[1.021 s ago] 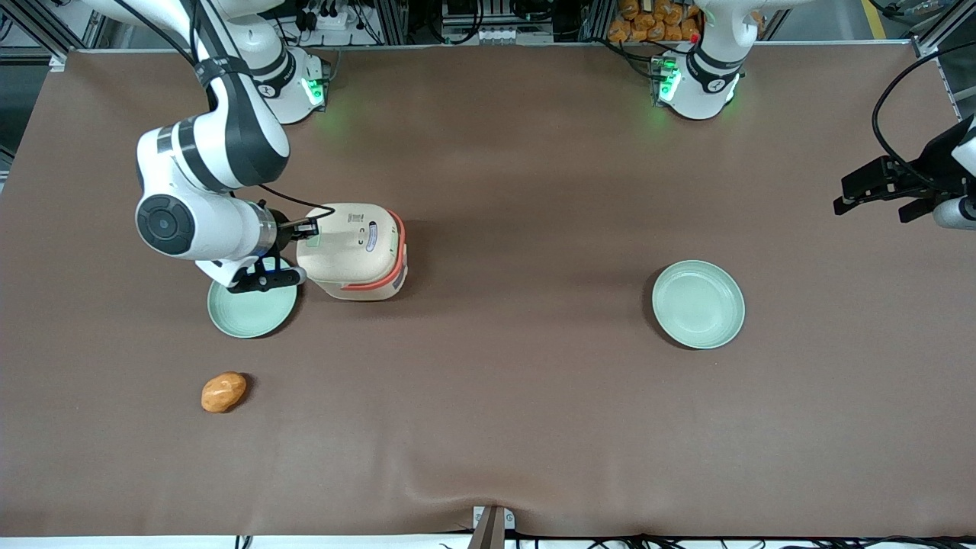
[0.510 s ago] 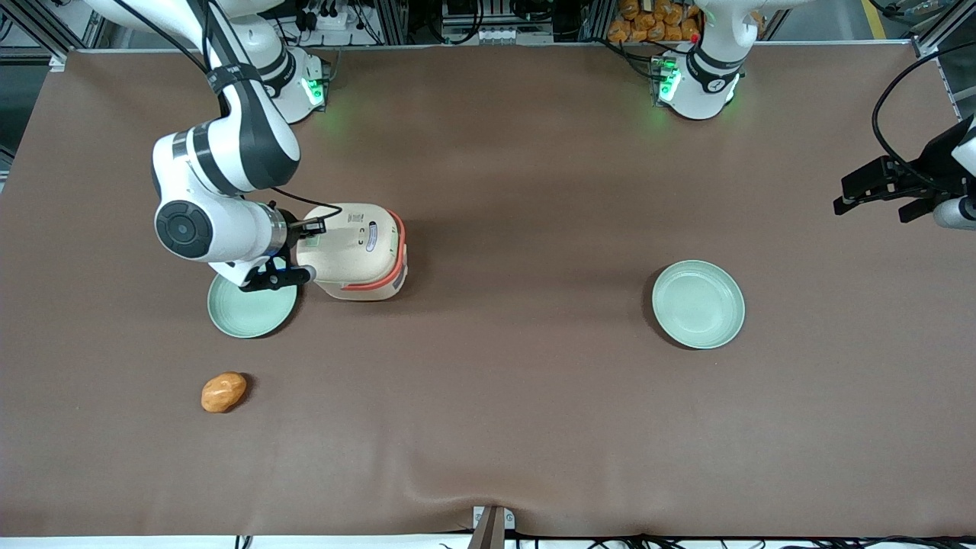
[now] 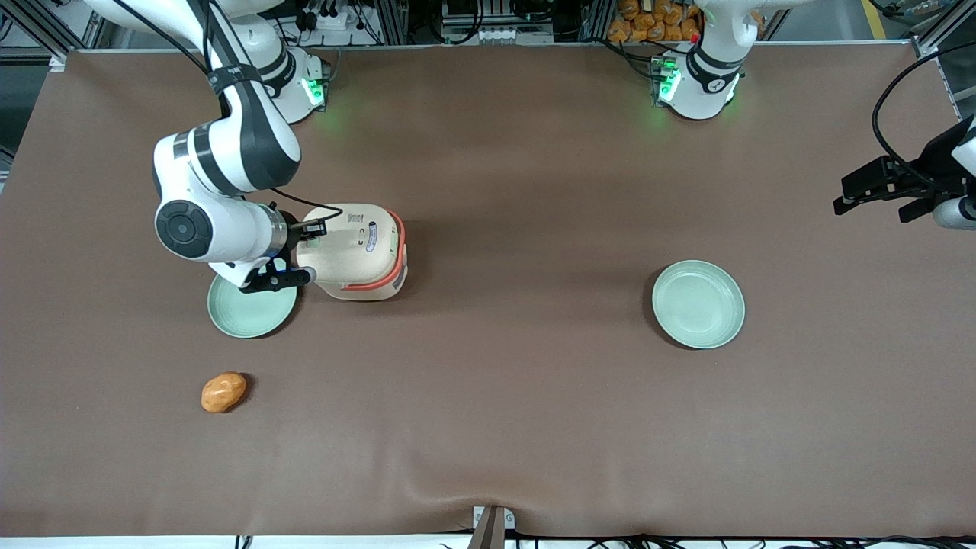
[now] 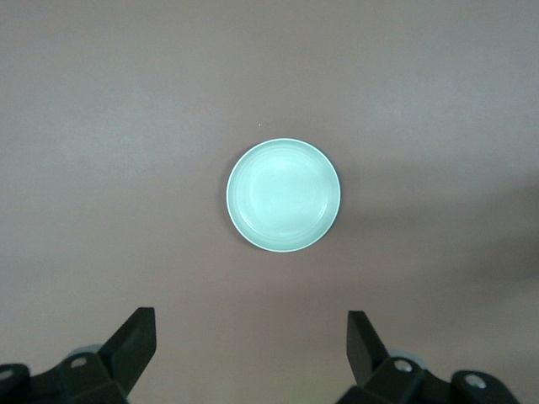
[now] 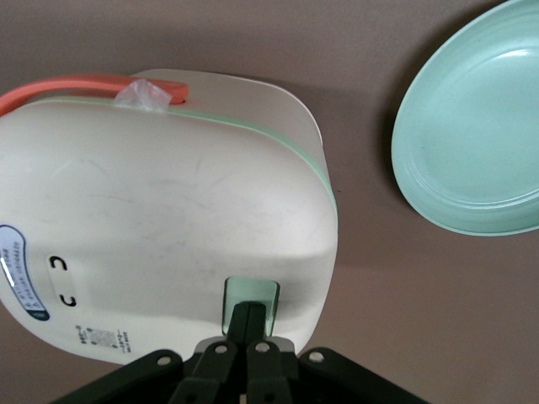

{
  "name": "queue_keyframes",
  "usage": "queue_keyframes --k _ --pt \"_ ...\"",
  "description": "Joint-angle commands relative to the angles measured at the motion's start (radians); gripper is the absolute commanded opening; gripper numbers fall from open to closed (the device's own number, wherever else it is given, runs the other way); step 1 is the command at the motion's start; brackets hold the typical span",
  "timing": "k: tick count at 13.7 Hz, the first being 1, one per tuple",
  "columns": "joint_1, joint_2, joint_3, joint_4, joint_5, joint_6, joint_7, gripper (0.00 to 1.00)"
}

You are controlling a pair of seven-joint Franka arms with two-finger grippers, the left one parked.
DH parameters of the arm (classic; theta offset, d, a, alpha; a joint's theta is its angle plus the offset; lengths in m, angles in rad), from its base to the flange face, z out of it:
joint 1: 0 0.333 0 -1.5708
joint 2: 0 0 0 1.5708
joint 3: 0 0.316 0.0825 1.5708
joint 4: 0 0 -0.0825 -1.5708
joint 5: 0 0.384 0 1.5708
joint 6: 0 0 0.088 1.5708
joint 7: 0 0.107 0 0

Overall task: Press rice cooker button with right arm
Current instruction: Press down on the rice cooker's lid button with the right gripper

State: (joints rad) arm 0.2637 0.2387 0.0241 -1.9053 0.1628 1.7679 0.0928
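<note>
Already at the cooker (image 3: pixel 357 252) over the last second: right arm (image 3: pixel 229 152) shifted only slightly, then all but stopped in the final half second. Now poised with the claw (image 3: pixel 311 227) at the cooker's end that faces the working arm's side of the bench (image 3: pixel 534 191), at mid-height of the front frame.

Clenched, by the wrist view: both fingers pressed together into one narrow tip, nothing held. Claw (image 5: pixel 248 318) set right against the pale green button (image 5: pixel 250 293) on the cooker's (image 5: pixel 168 236) cream lid; contact looks made, though whether the button is pushed down cannot be told.

Cooker itself seems not to have shifted: upright on the bench, orange handle on the side away from the claw, just beside a green plate (image 3: pixel 252 309) that lies nearer the front camera.

Probably at the pressing step itself, with the approach finished. Only a short, steady push along the fingers likely needed; some risk of nudging the light cooker sideways instead of depressing the button.
</note>
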Motion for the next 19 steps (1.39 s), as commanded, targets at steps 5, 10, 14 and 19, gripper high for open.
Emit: queue_keyframes --k 5,10,14,19 --pt "0.008 0.024 -0.007 -0.009 0.003 0.061 -0.005 0.00" --pt "0.005 -0.007 -0.006 0.032 0.004 -0.005 -0.004 0.00" --pt "-0.001 -0.028 -0.006 0.146 0.004 -0.165 -0.002 0.00" --pt "-0.020 -0.087 -0.006 0.285 0.003 -0.246 -0.001 0.83"
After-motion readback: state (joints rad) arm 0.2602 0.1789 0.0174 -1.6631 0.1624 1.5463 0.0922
